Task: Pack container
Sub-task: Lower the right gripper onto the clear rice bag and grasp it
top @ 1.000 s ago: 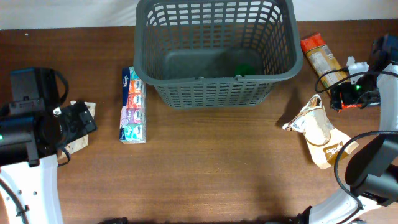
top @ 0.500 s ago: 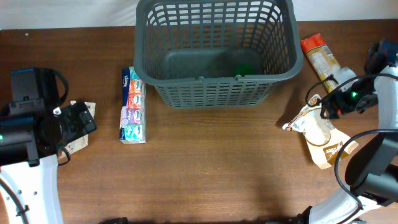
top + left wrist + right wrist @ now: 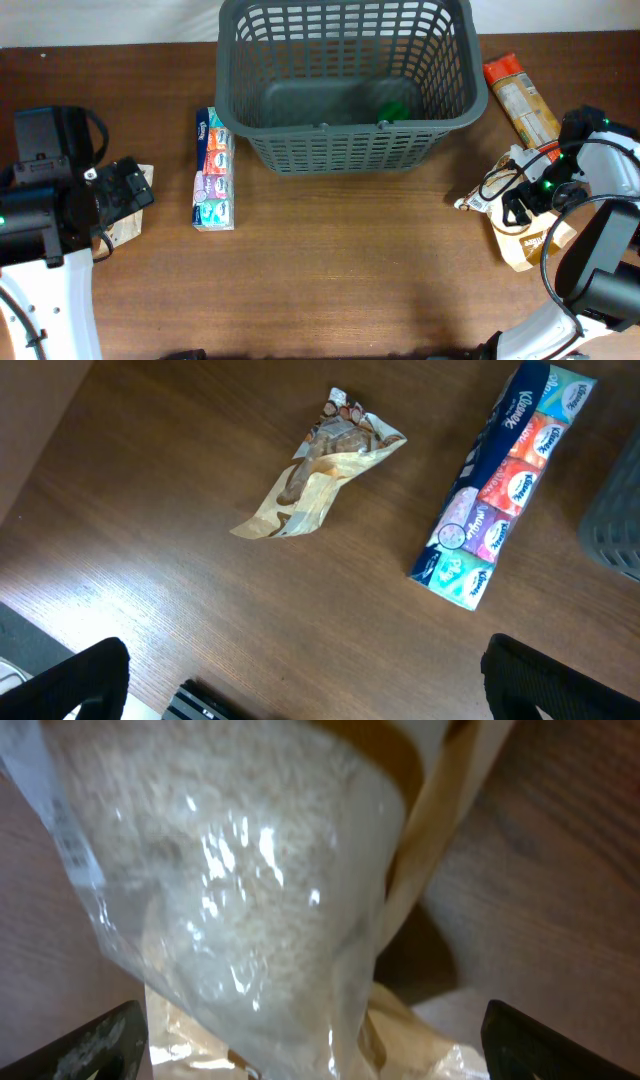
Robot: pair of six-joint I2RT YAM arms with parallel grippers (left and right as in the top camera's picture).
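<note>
- Fingers (image 3: 95, 1042) of right gripper (image 3: 517, 204) spread astride clear-and-tan plastic grain bag (image 3: 250, 890), ready to clamp.
- Left gripper (image 3: 300, 690), likewise apart, hovers left of dark grey slotted plastic basket (image 3: 345, 150).

bench (image 3: 350, 270): brown wood grain, smooth, faint sheen
container (image 3: 340, 150): dark grey plastic, matt, slotted walls
tissue pack (image 3: 213, 170): glossy printed plastic wrap
grain bag (image 3: 250, 900): clear shiny film, crinkled, tan paper-like backing
snack pouch (image 3: 320, 475): wrinkled glossy film, tan and brown
pasta packet (image 3: 520, 95): orange and clear film, shiny
</note>
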